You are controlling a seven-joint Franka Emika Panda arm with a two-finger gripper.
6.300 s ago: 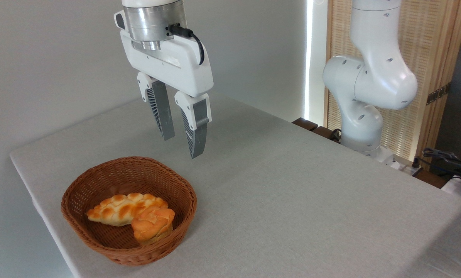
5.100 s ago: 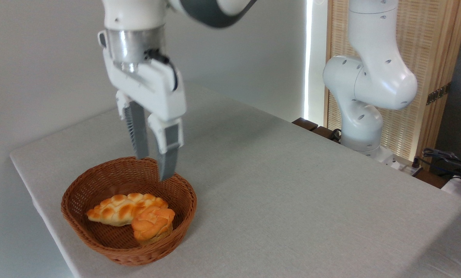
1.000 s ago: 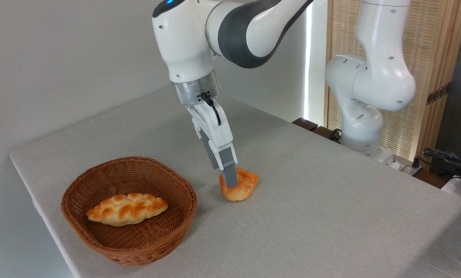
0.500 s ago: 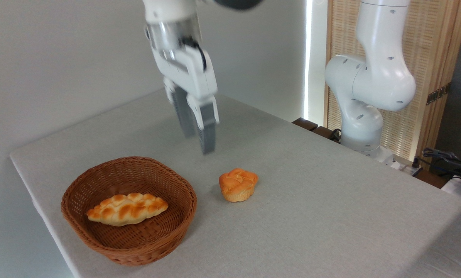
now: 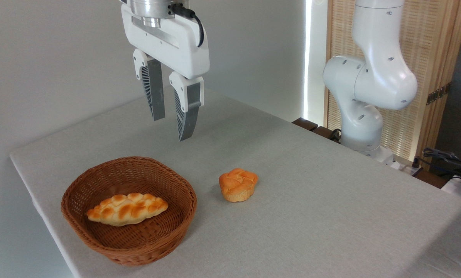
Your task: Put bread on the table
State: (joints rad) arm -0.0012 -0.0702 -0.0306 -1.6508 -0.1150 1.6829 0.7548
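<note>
My claw [image 5: 172, 125] hung high above the counter [image 5: 311, 181], its two grey fingers parted with a clear gap and nothing held between them. The bread [image 5: 238, 184] sat upright on the counter's bare grey surface, near the middle, just to the right of the wicker basket [image 5: 99, 235] and apart from it. A braided loaf [image 5: 126, 209] lay inside the basket, near the counter's left edge.

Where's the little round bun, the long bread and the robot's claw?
bun [image 5: 238, 184], camera view, on its cracked orange top.
long bread [image 5: 127, 208], camera view, on its braided middle.
claw [image 5: 172, 128], camera view, between its two fingertips.
</note>
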